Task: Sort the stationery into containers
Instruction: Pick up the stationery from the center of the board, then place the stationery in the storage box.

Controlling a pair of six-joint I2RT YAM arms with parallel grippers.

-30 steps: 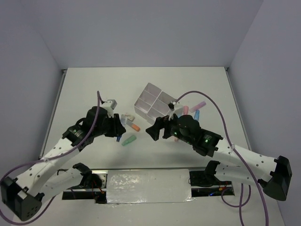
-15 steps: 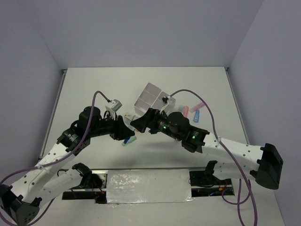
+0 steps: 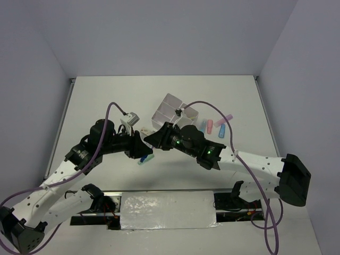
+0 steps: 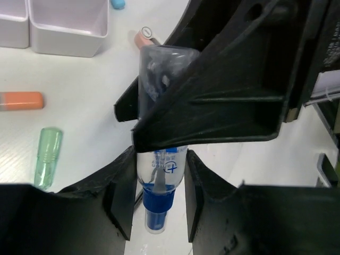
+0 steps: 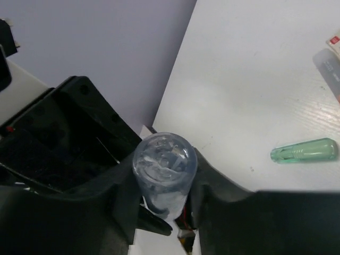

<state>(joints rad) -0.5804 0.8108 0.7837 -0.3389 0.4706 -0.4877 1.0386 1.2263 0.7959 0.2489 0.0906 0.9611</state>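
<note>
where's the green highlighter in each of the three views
Top external: the green highlighter sits left of centre, partly hidden by the jaws meeting above it.
Left wrist: lower left, below the orange highlighter.
Right wrist: near the right edge, just below mid-height.
Shared landmark: the blue-capped tube, centred in both wrist views and mostly hidden from above.

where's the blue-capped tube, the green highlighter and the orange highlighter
blue-capped tube (image 4: 159, 170): left wrist view, on its clear body just above the cap
green highlighter (image 4: 47, 156): left wrist view, middle of the barrel
orange highlighter (image 4: 21, 100): left wrist view, middle of the visible part
</note>
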